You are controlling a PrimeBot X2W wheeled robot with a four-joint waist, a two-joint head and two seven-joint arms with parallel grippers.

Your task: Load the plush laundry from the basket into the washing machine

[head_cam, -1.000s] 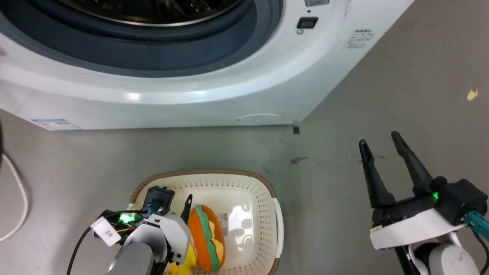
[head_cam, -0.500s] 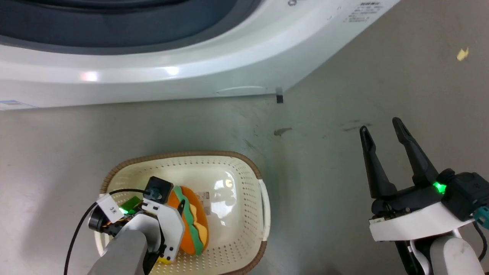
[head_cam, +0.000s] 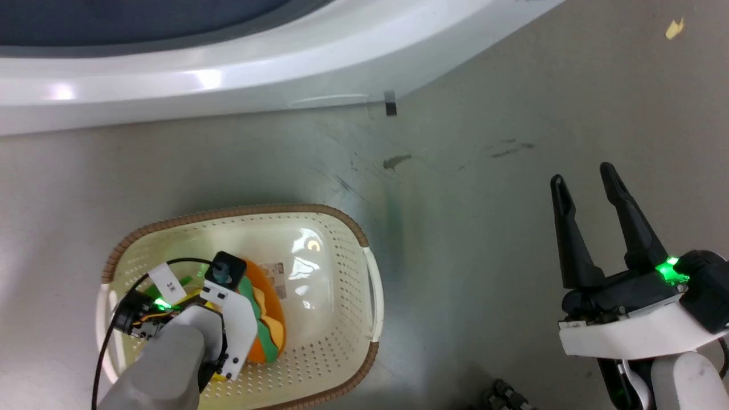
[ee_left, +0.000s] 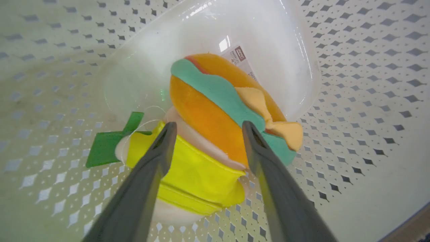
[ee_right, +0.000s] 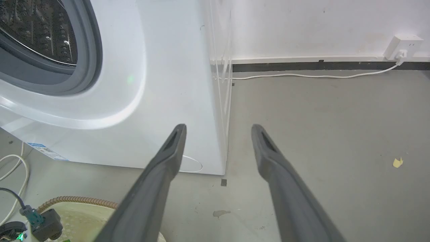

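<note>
The plush laundry (head_cam: 267, 319) (ee_left: 215, 111), orange and yellow with a green band, lies on the bottom of the cream basket (head_cam: 342, 239) (ee_left: 352, 67). My left gripper (ee_left: 205, 128) reaches down into the basket, open, its two fingers straddling the toy's yellow and orange part. In the head view the left wrist (head_cam: 228, 307) covers the fingers. My right gripper (head_cam: 582, 174) (ee_right: 218, 129) hangs open and empty over the floor, right of the basket. The washing machine (head_cam: 228, 74) (ee_right: 161, 84) stands beyond the basket, its grey gasket (ee_right: 90, 60) and steel drum (ee_right: 37, 30) showing.
A white cable (ee_right: 302, 75) runs along the wall to a socket (ee_right: 401, 45). Another white cord (ee_right: 13, 168) lies by the machine's left foot. A yellow scrap (head_cam: 675, 27) lies on the grey floor. A dark object (head_cam: 501, 396) shows at the head view's bottom edge.
The head camera has tilted down, so the machine has slid up and the basket up-left. My left gripper has sunk deeper into the basket around the toy. The right gripper stays open.
</note>
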